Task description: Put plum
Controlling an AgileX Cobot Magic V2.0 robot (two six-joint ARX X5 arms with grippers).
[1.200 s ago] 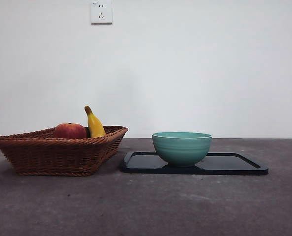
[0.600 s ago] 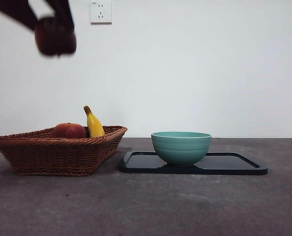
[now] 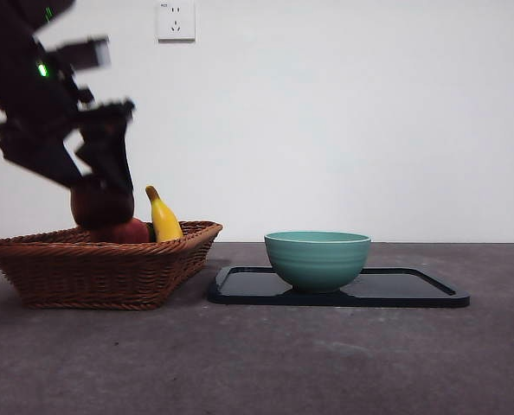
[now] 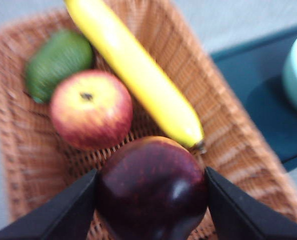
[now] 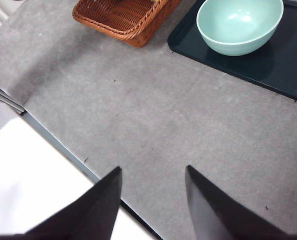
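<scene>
Grey table (image 3: pixel 326 363): left gripper (image 4: pixel 151 192) is clenching the plum (image 4: pixel 152 187) over the wicker basket (image 3: pixel 101 268); right gripper (image 5: pixel 153 175) is idling, jaws released.

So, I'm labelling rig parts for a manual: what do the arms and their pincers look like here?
The left pincer has two flat, matte black wedge-shaped jaws. In the front view its arm is a bulky black assembly with a small green light and a pale boxy part. The right pincer has the same plain black tapered jaws, without markings; no cables show.
</scene>
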